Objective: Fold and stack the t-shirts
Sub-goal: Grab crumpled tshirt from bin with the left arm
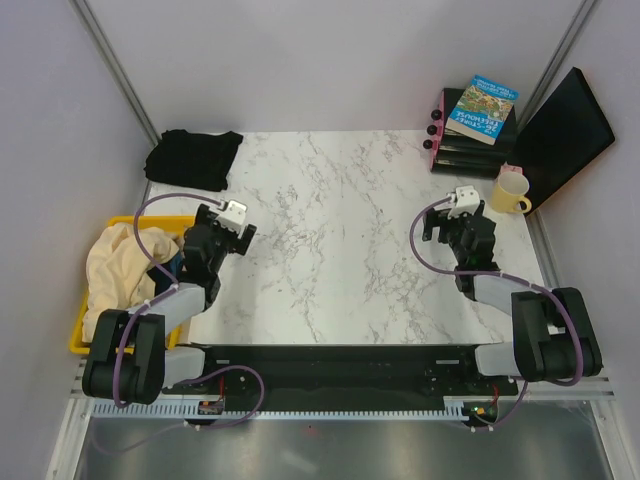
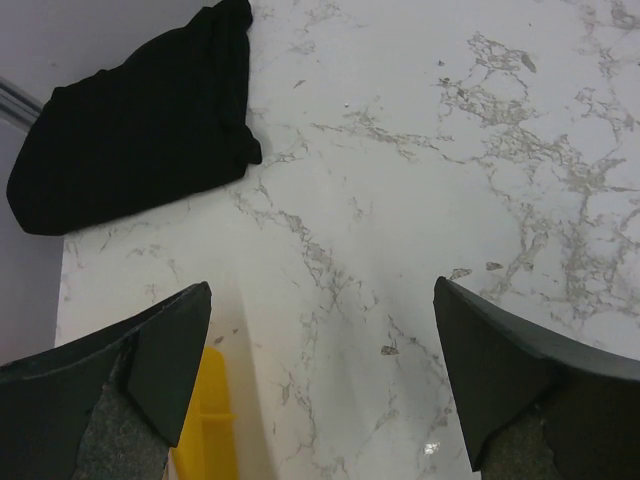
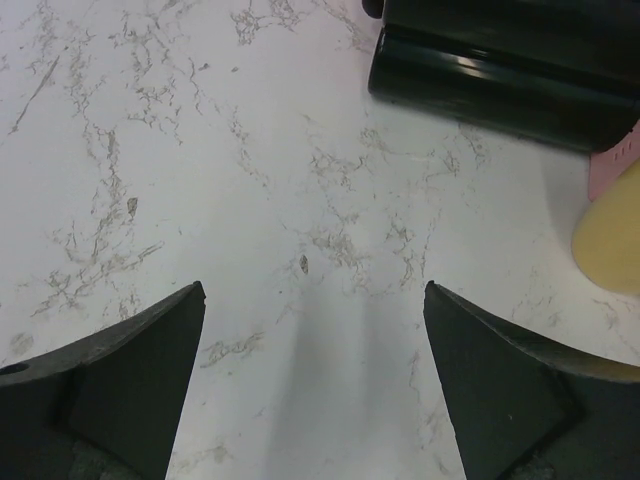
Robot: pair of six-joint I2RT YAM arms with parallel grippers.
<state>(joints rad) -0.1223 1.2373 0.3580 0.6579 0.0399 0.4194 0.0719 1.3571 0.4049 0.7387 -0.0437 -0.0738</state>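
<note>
Two shirts were counted: a black shirt (image 1: 193, 158) far left, a cream shirt (image 1: 115, 268) near left. One bin (image 1: 77, 338), one mug (image 1: 511, 192) and one book (image 1: 482, 107) were seen.

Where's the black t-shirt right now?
In the top view, the black t-shirt lies at the far left corner of the table, beyond the left claw.

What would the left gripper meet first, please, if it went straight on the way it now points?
Probably the bare marble table: the open left gripper points down at it. The black shirt lies off to its left, outside that line, though depth is unclear.
</note>
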